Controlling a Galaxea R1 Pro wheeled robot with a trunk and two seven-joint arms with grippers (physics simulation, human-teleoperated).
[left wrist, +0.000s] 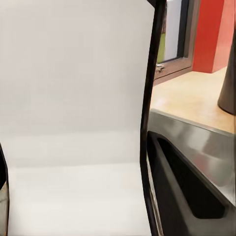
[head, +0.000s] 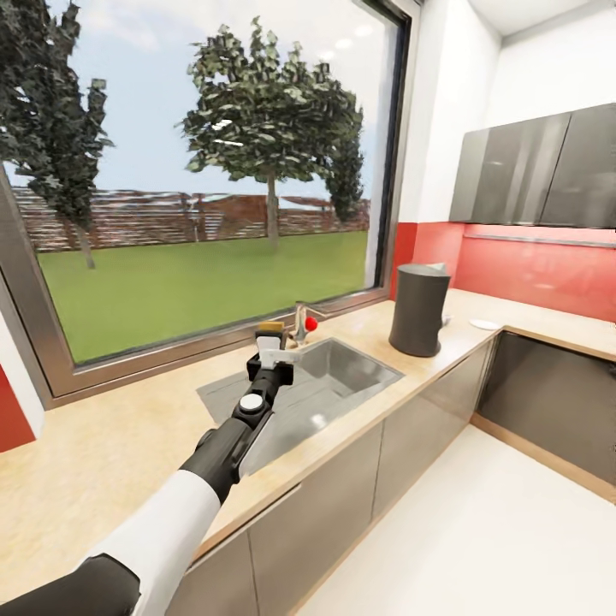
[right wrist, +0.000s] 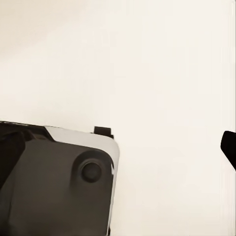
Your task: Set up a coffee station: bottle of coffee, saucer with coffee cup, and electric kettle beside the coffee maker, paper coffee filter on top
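My left arm reaches out over the kitchen countertop (head: pixel 103 445) to the back edge of the steel sink (head: pixel 342 376). Its gripper (head: pixel 271 351) is shut on the bottle of coffee (head: pixel 270 335), a small jar with a yellow top and a white label. In the left wrist view that white label (left wrist: pixel 73 108) sits close up, with a black finger (left wrist: pixel 150 98) along its side. The tall dark grey coffee maker (head: pixel 418 310) stands on the counter right of the sink, and its edge (left wrist: pixel 228 88) shows past the jar. A small white saucer (head: pixel 484 324) lies beyond it near the corner.
A faucet (head: pixel 301 318) with a red knob (head: pixel 311 324) stands behind the sink under the big window. Dark wall cabinets (head: pixel 539 171) hang over the red backsplash at the right. The right wrist view looks down at white floor (right wrist: pixel 147 59) and a dark part of the robot (right wrist: pixel 54 182).
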